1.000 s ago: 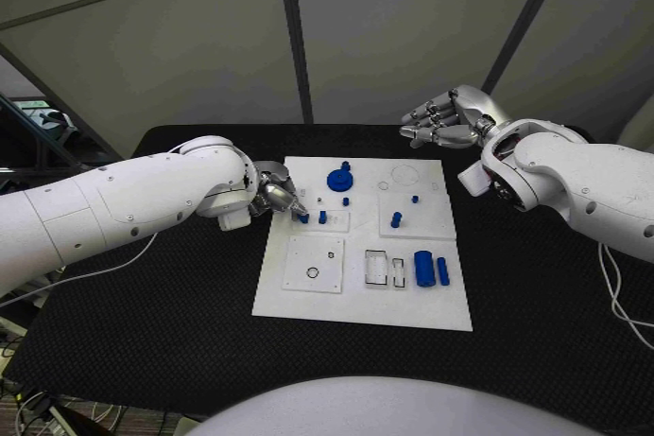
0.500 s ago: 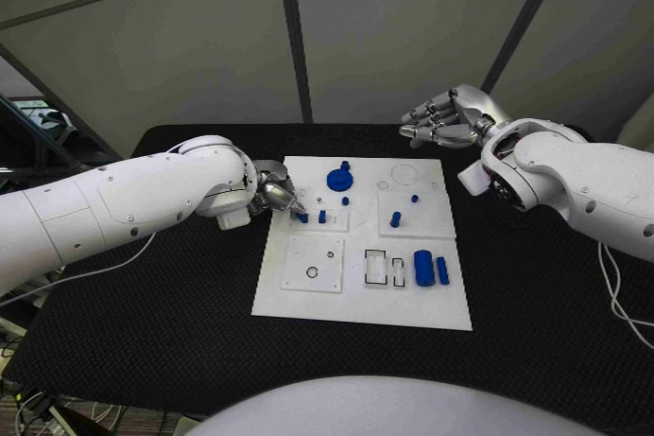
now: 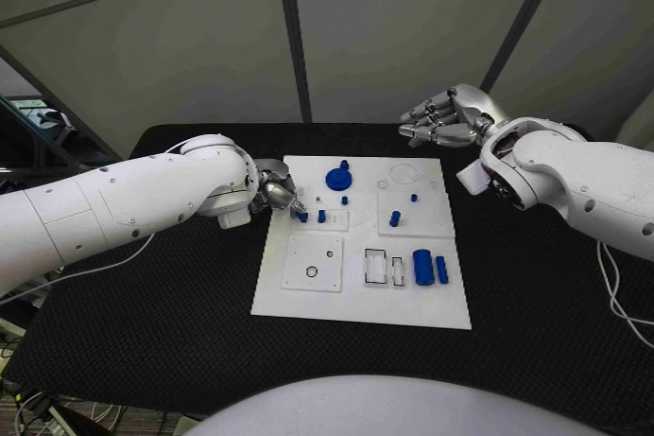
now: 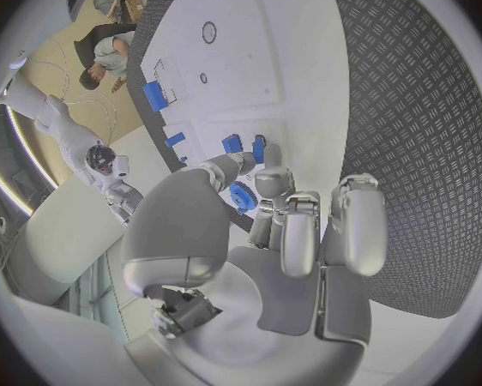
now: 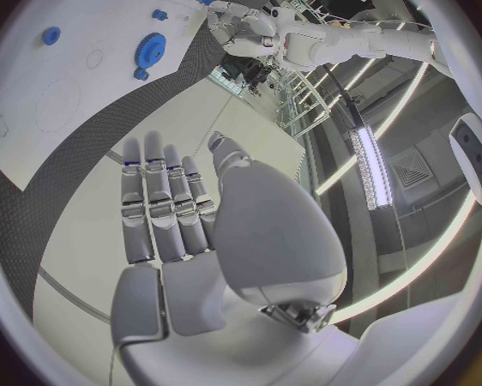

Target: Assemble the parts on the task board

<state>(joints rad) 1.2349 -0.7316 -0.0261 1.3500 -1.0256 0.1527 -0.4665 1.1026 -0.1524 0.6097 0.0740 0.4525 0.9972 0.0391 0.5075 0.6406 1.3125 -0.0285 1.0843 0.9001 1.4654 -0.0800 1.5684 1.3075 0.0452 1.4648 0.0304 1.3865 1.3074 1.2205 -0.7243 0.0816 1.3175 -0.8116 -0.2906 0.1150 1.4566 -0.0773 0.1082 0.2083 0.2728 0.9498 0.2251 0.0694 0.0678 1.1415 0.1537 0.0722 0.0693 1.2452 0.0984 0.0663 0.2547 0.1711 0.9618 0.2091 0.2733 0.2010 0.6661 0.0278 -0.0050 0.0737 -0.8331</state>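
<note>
Task board (image 3: 357,304) lies just beside left hand (image 3: 280,194).

White board with blue parts, middle of the black table

The task board (image 3: 366,308) is a flat white plate lying in the centre of the frame. A blue gear (image 3: 338,180) sits near its upper middle. Small blue pegs (image 3: 321,216) stand upright left of centre, another peg (image 3: 395,219) stands just right of centre. Two blue cylinders (image 3: 424,268) lie side by side toward the lower right, beside a narrow rectangular slot (image 3: 375,267). A small ring (image 3: 312,271) marks the lower-left panel.
</note>
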